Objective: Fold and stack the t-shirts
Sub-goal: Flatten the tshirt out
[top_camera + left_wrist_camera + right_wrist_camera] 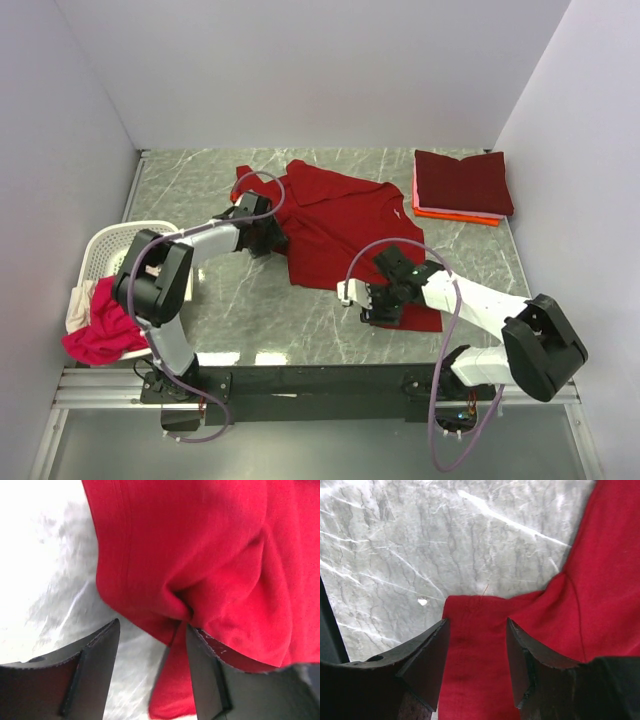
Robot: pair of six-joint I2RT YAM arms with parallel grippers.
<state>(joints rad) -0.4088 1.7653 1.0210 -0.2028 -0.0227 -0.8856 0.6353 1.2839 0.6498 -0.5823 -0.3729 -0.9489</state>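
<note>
The left gripper (152,630) and right gripper (477,625) stand part open, straddling dark red t-shirt (340,222) edges and gripping nothing. Closing may catch doubled layers, skewing the fold.

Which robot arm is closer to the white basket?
Left. The left fingers are at the left edge of the red shirt, just right of the basket; the right fingers are farther off, at its near corner.

A large dark red t-shirt (345,225) lies spread but rumpled on the table (250,310). A folded maroon t-shirt (462,180) sits on a folded orange t-shirt (455,214) at the far right corner. A magenta-pink t-shirt (100,335) and a cream t-shirt (76,305) hang crumpled over the basket (120,232) at the near left.
</note>
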